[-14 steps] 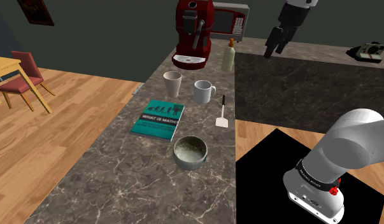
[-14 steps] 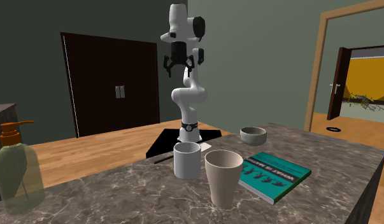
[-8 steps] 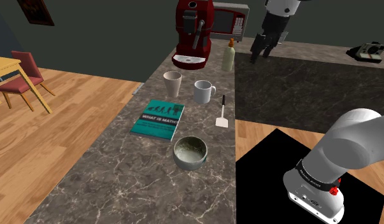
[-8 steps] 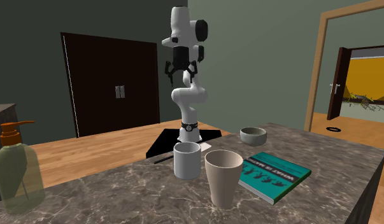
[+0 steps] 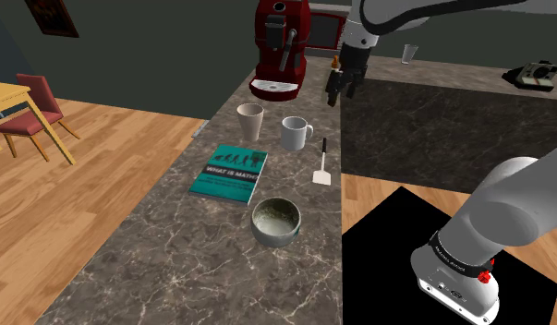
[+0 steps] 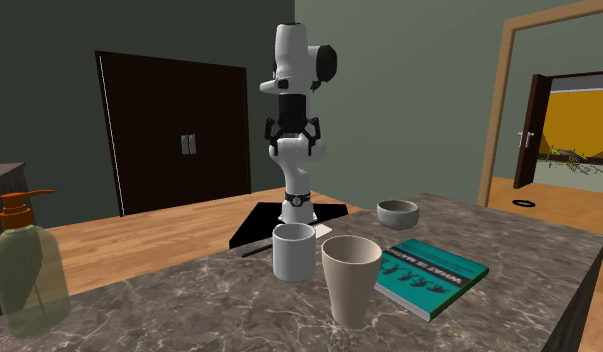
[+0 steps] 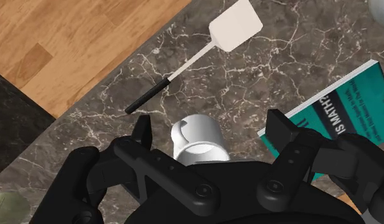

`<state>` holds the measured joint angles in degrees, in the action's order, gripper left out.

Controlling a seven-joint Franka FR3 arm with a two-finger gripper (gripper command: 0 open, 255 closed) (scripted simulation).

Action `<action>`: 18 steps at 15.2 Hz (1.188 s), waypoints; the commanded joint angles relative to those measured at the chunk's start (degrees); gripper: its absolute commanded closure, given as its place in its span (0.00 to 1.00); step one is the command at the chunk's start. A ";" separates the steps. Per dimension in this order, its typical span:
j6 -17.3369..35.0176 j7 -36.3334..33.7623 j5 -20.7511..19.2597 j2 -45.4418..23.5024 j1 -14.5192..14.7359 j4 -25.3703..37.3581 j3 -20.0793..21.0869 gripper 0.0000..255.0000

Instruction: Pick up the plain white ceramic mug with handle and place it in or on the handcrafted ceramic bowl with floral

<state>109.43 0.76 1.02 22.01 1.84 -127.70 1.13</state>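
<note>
Hovering high over mug (image 5: 296, 133) | jaws spread, empty | mug upright on bench (image 5: 165, 249), between cup (image 5: 250, 120) and spatula (image 5: 322, 166) | bowl (image 5: 276, 222) empty | grasp, lift, placing all left

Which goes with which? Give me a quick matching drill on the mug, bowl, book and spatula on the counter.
Things:
1 mug
2 bowl
3 book
4 spatula

Descriptions:
A teal cover
B black handle, white blade
C grey, empty
D white, next to the tan cup

Pairs: 1-D, 2-C, 3-A, 4-B
</note>
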 commanded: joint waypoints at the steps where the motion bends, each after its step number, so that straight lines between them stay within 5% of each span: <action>1: 2.24 -0.53 0.02 -4.40 0.19 1.75 0.44 0.00; 16: 10.24 -5.87 -1.93 -37.19 2.63 22.90 3.13 0.00; 18: 11.60 -5.91 -1.98 -37.78 2.66 22.12 3.10 0.00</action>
<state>120.55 -5.13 -0.90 -15.04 4.49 -105.81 4.25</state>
